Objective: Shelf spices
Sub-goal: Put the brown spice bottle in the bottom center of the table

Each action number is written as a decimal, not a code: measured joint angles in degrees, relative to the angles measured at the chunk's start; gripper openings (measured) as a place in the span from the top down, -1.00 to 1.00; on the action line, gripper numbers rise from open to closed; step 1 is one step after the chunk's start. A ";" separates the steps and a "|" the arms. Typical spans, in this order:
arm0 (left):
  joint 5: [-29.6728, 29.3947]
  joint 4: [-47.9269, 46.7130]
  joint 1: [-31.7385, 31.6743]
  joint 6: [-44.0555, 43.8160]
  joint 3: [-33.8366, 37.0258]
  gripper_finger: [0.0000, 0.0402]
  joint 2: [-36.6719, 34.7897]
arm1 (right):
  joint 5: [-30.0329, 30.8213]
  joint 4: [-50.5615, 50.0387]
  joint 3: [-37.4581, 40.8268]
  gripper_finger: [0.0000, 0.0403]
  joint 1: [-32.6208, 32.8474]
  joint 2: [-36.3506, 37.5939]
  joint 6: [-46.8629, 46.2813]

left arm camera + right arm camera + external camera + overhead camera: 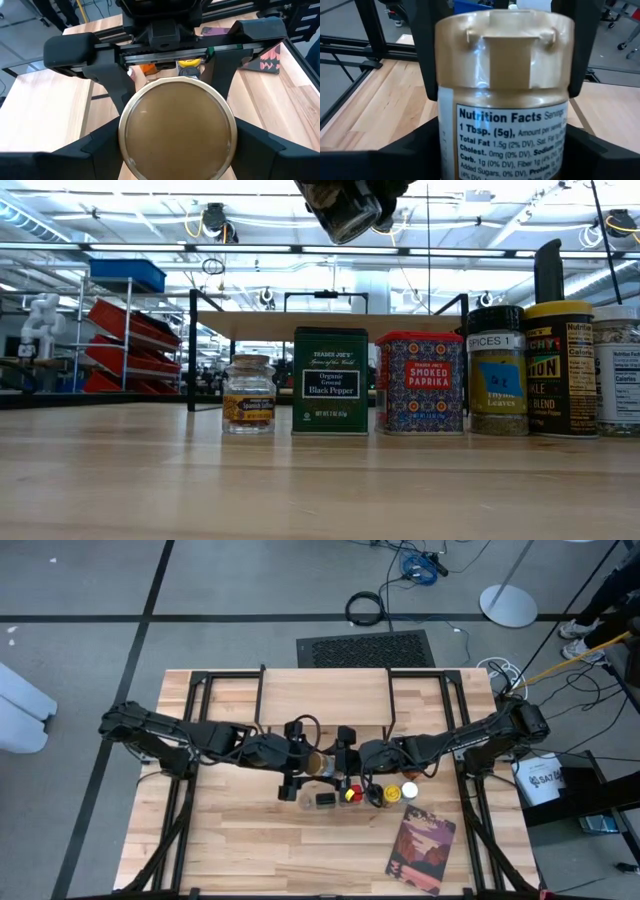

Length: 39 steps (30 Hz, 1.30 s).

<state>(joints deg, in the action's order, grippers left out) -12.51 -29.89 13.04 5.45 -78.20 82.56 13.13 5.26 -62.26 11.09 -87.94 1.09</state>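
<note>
A jar with a tan flip cap [502,60] and a white nutrition label hangs high above the table between both arms. My left gripper [308,762] is shut on its cap end, and my right gripper [342,760] is shut on its labelled body. The left wrist view shows the cap's round top [177,130]. Below, several spices stand in a row on the table: a small jar [248,393], a green pepper tin [330,380], a paprika tin [420,382] and jars [560,368]. Behind them stands the shelf [280,326], a pale plank on black legs. My left gripper pinches the jar at its cap [445,45], one finger [427,55] on each side, coming from the table's left. The jar is lifted clear, its cap top tipped toward this arm. My right gripper has the labelled body [470,145] between its two fingers [114,87], coming from the table's right, slanting slightly down.
A flat reddish book [420,850] lies near the front right of the table. The row of spices [365,794] stands right under and in front of the two grippers. Bare planks lie at the front left [230,850].
</note>
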 joint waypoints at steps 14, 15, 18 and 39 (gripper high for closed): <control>-0.87 -0.09 0.04 0.00 0.05 -0.46 0.04 | 0.11 -0.49 0.00 -0.33 0.00 0.02 -0.30; -0.87 -0.09 0.04 0.00 0.05 -0.46 0.07 | 0.11 -0.62 0.00 -0.32 0.00 0.02 -0.38; -0.94 -0.09 0.04 -0.05 0.07 -0.46 0.09 | -0.13 -0.68 0.00 -0.33 0.00 0.04 -0.40; -1.31 0.76 0.07 -0.39 0.07 -0.63 0.02 | -1.68 -1.58 0.03 -0.32 0.04 0.28 -1.03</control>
<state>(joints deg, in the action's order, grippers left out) -13.82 -29.13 13.10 5.06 -78.13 82.59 11.44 3.68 -62.23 11.14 -87.66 0.05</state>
